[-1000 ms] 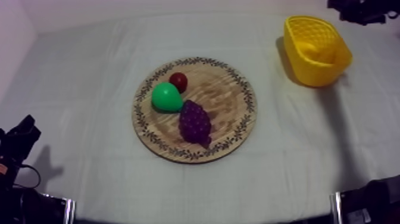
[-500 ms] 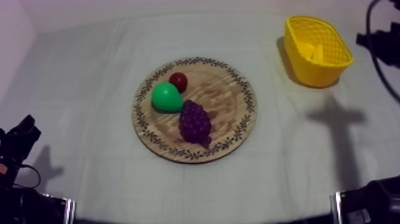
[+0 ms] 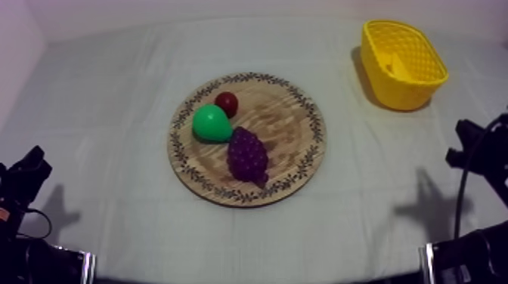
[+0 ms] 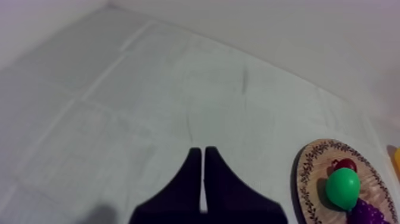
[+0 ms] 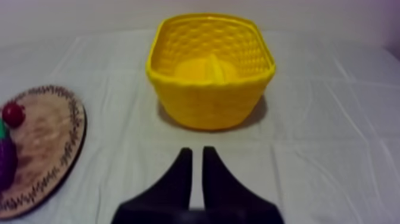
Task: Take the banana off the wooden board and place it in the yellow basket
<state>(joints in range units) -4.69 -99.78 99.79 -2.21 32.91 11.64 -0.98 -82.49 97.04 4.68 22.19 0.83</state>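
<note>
Banana (image 5: 205,68), plain yellow and close to the basket's own shade, is lying inside the yellow basket (image 5: 208,101) at the table's (image 3: 113,91) far right. Both pincers are sitting narrowed to a wedge, gripping nothing: the right pincer (image 5: 196,150) facing the basket, the left pincer (image 4: 199,149) near the wooden board (image 4: 318,158).

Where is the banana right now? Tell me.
In the top view the banana lies inside the yellow basket, far right, apart from the wooden board.

Soft dim light; yellow basket (image 3: 404,94) shadows cloth (image 3: 113,113) leftward.
</note>
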